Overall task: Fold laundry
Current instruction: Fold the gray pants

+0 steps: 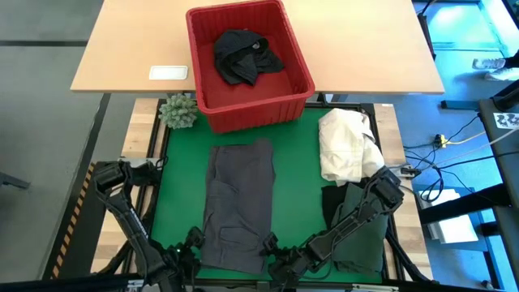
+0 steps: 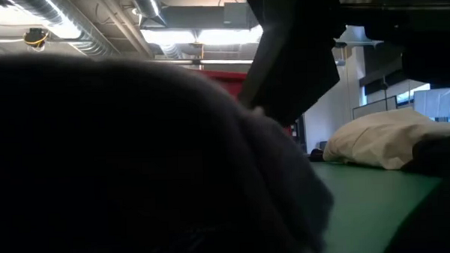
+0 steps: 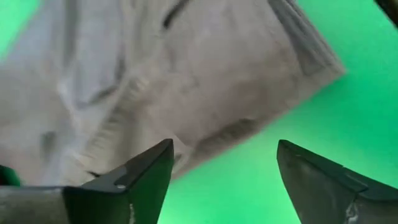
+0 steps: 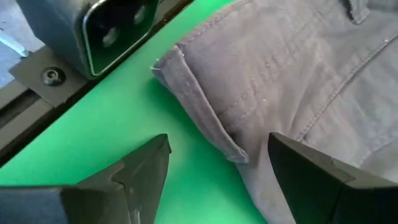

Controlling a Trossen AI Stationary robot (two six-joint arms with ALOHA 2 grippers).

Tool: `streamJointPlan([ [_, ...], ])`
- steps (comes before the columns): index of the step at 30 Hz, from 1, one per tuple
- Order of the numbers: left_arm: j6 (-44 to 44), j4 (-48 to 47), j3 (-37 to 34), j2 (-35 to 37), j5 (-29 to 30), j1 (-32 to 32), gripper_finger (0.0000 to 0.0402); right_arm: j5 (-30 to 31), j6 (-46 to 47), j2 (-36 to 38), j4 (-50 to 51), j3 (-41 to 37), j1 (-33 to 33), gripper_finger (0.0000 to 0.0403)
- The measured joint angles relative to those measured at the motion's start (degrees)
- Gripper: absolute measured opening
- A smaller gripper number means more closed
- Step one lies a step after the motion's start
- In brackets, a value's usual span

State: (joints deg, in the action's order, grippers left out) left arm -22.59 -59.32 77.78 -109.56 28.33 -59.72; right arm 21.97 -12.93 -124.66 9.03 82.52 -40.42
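Observation:
A dark grey garment (image 1: 238,203) lies flat on the green mat (image 1: 300,203), lengthwise from near to far. My left gripper (image 1: 192,242) stands open at its near left corner, the grey cloth (image 3: 186,81) just ahead of its fingers (image 3: 224,155). My right gripper (image 1: 270,248) stands open at the near right corner; the stitched hem (image 4: 211,118) runs into the gap between its fingers (image 4: 219,140). A black garment (image 1: 243,55) lies in the red basket (image 1: 292,49). A dark green garment (image 1: 361,231) lies under my right arm.
A cream-white cloth heap (image 1: 347,146) rests on the mat's far right. A small green plant (image 1: 178,111) stands left of the basket, and a white flat item (image 1: 169,72) lies on the wooden table. Grey cloth (image 2: 136,160) fills most of the low view.

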Motion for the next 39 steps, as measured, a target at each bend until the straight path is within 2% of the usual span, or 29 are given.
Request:
streamJointPlan([
  [7, 3.4, 2.3, 0.0, 0.0, 3.1, 0.1, 0.0302, 3.0, -3.9, -0.3, -3.3, 0.0, 0.2, 0.0276],
  [13, 9.0, 10.1, 0.0, -2.6, 2.5, 0.1, 0.0306, 2.9, -4.1, -0.3, -3.8, 0.0, 1.3, 0.0276],
  [17, 11.8, 11.4, 0.0, -6.0, 1.3, 0.1, 0.0306, 2.5, -4.1, -0.3, -4.7, 0.0, 2.0, 0.0276],
  [25, 14.1, 10.3, 0.4, -7.4, 1.2, 0.0, 0.0306, 2.5, -4.7, -0.3, -5.0, 0.0, 1.9, 0.0276],
  [29, 14.9, 6.8, 1.4, -7.6, 1.0, -0.8, 0.0306, 2.5, -4.6, -0.3, -5.1, 0.0, 1.9, 0.0276],
  [34, 20.0, 3.9, 1.7, -7.6, -1.4, -1.5, 0.0306, 2.5, -4.6, -0.3, -5.1, 0.0, 2.0, 0.0276],
  [39, 20.2, -0.1, 2.4, -7.7, -3.0, -1.7, 0.0306, 2.5, -3.9, -0.2, -5.1, 0.0, 2.0, 0.0275],
])
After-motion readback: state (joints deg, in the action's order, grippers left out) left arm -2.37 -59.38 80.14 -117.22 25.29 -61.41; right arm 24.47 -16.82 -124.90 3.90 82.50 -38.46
